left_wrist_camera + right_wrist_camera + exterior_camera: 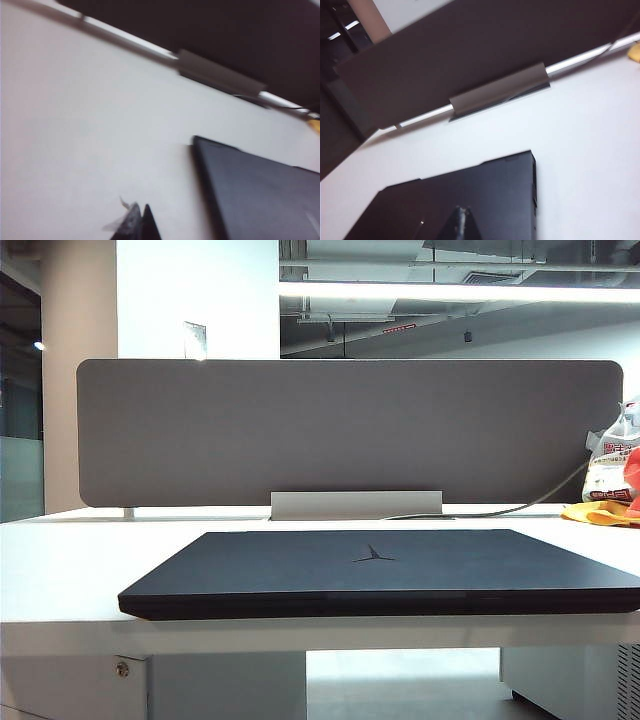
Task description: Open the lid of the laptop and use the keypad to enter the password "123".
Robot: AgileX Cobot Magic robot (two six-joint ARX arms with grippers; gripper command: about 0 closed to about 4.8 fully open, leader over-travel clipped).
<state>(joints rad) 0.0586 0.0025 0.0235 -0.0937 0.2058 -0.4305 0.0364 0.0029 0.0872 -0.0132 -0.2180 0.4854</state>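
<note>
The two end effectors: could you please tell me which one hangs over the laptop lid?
The right end effector, shut, above the lid; the left end effector is over bare table.

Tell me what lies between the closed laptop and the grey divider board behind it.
In the exterior view, bare white table separates the laptop from the divider board, apart from the board's pale metal bracket and a grey cable.

A long white ceiling strip light (450, 290) glares overhead in the sharp exterior view, bleaching the glossy white desk (60, 560). Both wrist views are soft and blurred, dimmer, with the grey rounded divider board (470, 55) falling into dark shadow, its edges smeared
</note>
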